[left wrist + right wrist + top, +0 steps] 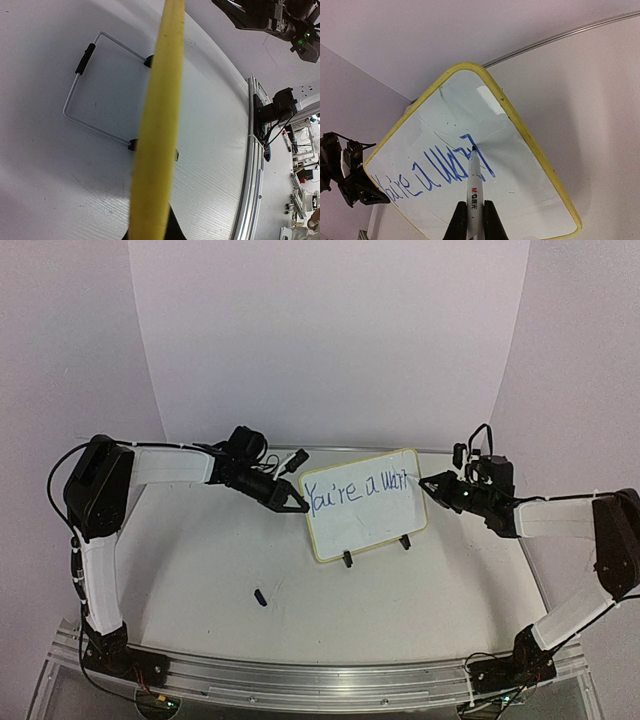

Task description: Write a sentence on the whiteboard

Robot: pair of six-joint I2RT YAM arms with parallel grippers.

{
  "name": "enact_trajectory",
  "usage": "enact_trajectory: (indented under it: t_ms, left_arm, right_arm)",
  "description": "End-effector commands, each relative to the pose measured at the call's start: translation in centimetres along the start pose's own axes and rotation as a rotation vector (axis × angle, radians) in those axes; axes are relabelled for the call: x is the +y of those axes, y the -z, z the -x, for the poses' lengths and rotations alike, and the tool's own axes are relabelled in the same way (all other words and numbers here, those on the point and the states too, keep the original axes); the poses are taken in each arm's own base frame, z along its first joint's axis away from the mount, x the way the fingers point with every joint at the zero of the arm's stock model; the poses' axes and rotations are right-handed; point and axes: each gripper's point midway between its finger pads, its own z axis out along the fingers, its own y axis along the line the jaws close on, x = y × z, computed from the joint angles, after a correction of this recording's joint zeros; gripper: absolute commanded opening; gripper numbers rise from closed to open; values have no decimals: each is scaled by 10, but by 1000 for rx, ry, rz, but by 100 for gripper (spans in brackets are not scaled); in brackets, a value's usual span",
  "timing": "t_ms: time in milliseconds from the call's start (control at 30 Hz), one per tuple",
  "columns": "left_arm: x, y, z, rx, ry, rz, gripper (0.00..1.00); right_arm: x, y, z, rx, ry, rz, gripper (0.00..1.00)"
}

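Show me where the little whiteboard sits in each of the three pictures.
Top view: the whiteboard upright, just right of centre.
Left wrist: edge-on, a yellow strip down the middle.
Right wrist: its written face fills the centre.
Shared landmark: its yellow rim.

Whiteboard (365,502) stands upright mid-surface (200,560), a wall between left hand (300,506) on its edge and right hand (426,481) with marker (474,185) at its face. Wire stand (95,85) takes room behind. Surface in front open, bar one small dark piece (260,597).
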Motion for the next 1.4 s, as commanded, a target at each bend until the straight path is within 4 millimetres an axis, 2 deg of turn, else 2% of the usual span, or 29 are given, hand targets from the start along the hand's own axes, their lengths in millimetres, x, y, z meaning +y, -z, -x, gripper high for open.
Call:
enact_trajectory:
  t_ms: [0, 367, 600, 700, 900, 1133, 1367]
  left_arm:
    - [3, -15, -18, 65, 12, 13, 0]
    - [2, -15, -18, 66, 11, 14, 0]
    - [2, -15, -18, 66, 11, 13, 0]
    - [2, -15, -18, 67, 12, 14, 0]
    - [2, -15, -18, 66, 10, 14, 0]
    - [1, -15, -18, 67, 10, 15, 0]
    - [3, -16, -20, 74, 12, 19, 0]
  right_arm:
    - [7, -3, 19, -52, 14, 16, 0]
    - [-3, 0, 20, -78, -3, -30, 0]
    - [-1, 1, 21, -81, -3, -27, 0]
    - [6, 1, 20, -68, 3, 3, 0]
    - [25, 22, 27, -95, 25, 50, 0]
    - [37, 43, 31, -102, 48, 48, 0]
    - [33, 46, 29, -74, 67, 8, 0]
